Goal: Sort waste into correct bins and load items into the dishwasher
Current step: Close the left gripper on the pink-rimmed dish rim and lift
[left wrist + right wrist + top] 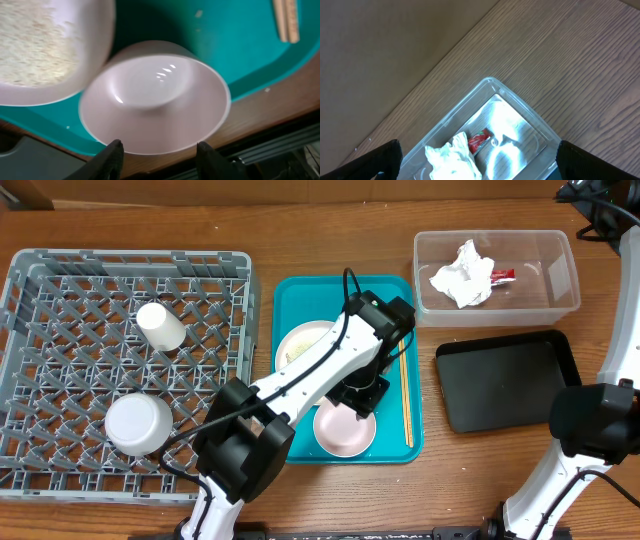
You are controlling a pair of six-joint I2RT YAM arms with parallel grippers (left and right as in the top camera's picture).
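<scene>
Pinkish-white bowl [155, 100] on teal tray [240, 45]; left pincer [160, 146] part-open above its far rim (presumably poised to grasp); right pincer [477, 150] spread wide, idle.

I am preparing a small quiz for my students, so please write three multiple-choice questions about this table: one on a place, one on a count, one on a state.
1. The napkin lies in: A. the dish rack; B. the clear tub; C. the right gripper.
2. Dishes in the dish rack: A. one; B. two; C. four.
3. The right gripper is: A. open and empty; B. shut on the napkin; C. shut on the clear tub.

Answers:
1 B: the overhead view shows it in the tub beside the red wrapper.
2 B: only a white cup and a bowl are there.
3 A: its fingers stand wide apart with nothing between them.
</scene>
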